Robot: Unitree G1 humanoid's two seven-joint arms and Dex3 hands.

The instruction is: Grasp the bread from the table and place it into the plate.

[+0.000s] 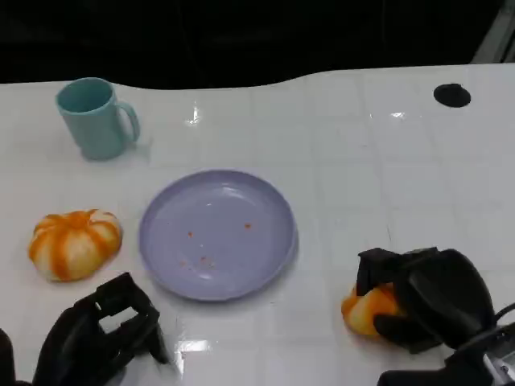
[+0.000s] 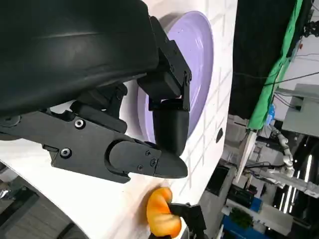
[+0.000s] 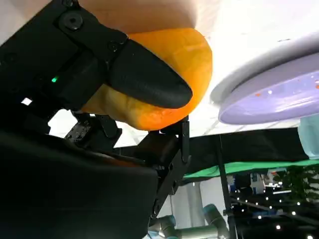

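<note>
An orange bread [image 1: 366,310] lies on the white table near its front right, to the right of the lilac plate [image 1: 217,233]. My right hand [image 1: 430,297] grips it, with black fingers [image 3: 149,82] wrapped over its top and another closing from the far side. The bread [image 3: 169,74] still touches the table. The plate [image 3: 279,94] holds only a few crumbs. My left hand [image 1: 96,334] rests at the front left with its fingers [image 2: 169,124] closed and holds nothing. Past those fingers lie the plate [image 2: 199,55] and the gripped bread [image 2: 162,211].
An orange-and-white striped, pumpkin-shaped bun [image 1: 74,243] sits left of the plate, just beyond my left hand. A teal mug [image 1: 95,118] stands at the back left. A small black disc [image 1: 451,95] lies at the back right. The table's far edge borders a dark background.
</note>
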